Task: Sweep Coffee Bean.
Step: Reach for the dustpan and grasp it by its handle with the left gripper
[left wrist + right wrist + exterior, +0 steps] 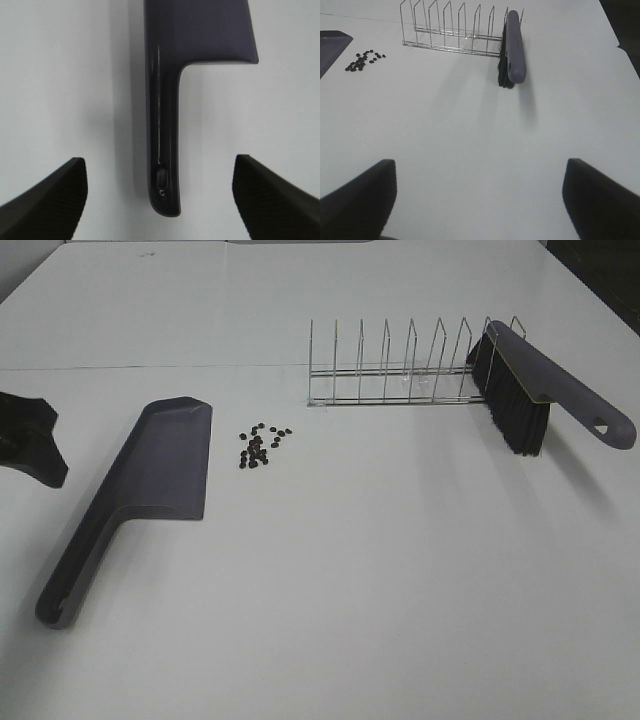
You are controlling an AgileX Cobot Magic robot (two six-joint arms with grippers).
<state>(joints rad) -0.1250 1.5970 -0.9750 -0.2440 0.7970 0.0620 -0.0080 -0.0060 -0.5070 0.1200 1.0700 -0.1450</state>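
Left pincer (pixel 159 165) spread near long-handled grey plastic dustpan (pixel 165 460), right pincer (pixel 479 165) spread too, tiny dark oval coffee beans (pixel 262 445) just beside dustpan.

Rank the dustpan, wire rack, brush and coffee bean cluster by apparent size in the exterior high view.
1. dustpan
2. wire rack
3. brush
4. coffee bean cluster

No text, label, brand, number or sign could be read anywhere, for the dustpan (pixel 165 465), the brush (pixel 560 390), the wire rack (pixel 400 399) and the white worktop (pixel 350 590) all showed plain surfaces.
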